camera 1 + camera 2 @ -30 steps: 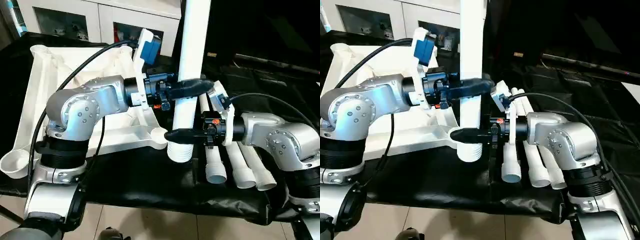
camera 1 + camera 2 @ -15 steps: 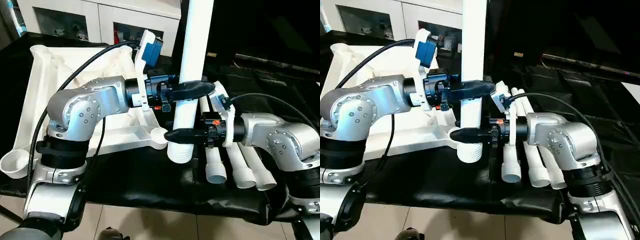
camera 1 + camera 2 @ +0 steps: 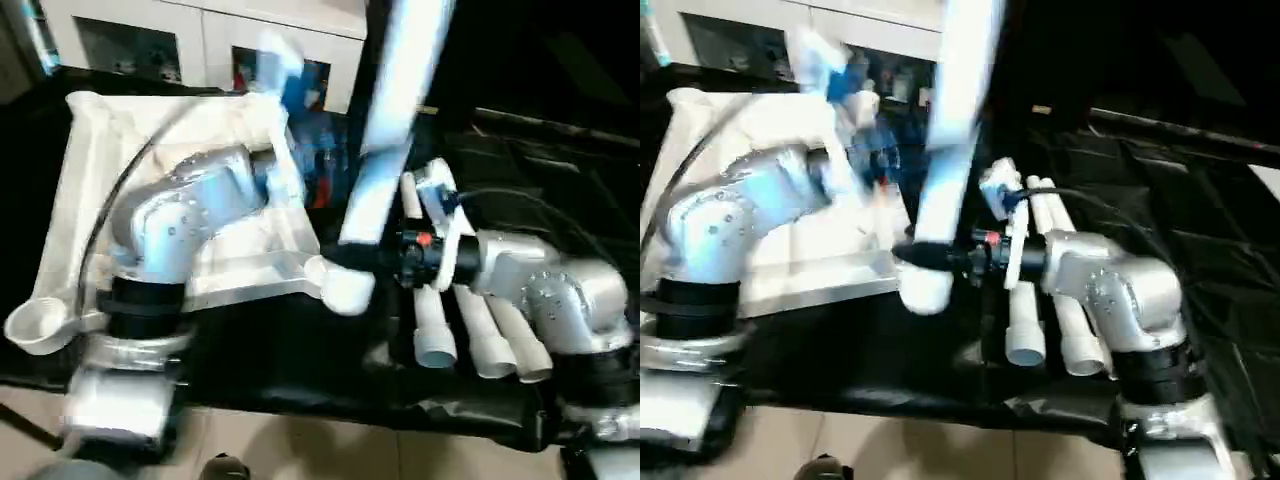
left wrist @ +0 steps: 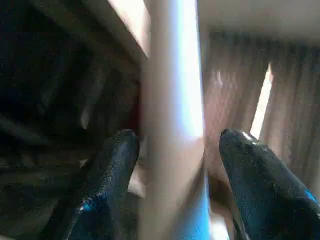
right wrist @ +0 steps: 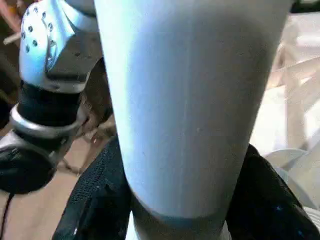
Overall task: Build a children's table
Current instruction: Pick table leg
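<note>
At the near edge of the black-draped table (image 3: 300, 360), three spare legs (image 3: 470, 340) lie side by side, their open ends toward the robot, just beside the right forearm. Just beyond their ends, the right pincer (image 3: 365, 260) is clenched on the fourth leg (image 3: 395, 110) low on its shaft, with a black finger pressed on either side in the right wrist view. That leg stands nearly upright, its long axis tipped so that the top leans toward the robot's right. Its lower end hangs over or just beside the corner socket (image 3: 322, 270) of the upturned tabletop (image 3: 90, 200); I cannot tell whether it has entered.

The coming move seems to hinge on bringing that end square over the socket and pressing down along the leg's axis; the right arm is better placed for it.

Higher up the shaft, the left pincer (image 4: 172, 150) is released, its fingers (image 4: 107, 170) straddling the leg, with a dark gap on one side. The spare legs lie clear of the socket, and the ribbed underside stretches away to the left. White cabinets (image 3: 200, 40) stand beyond the table.
</note>
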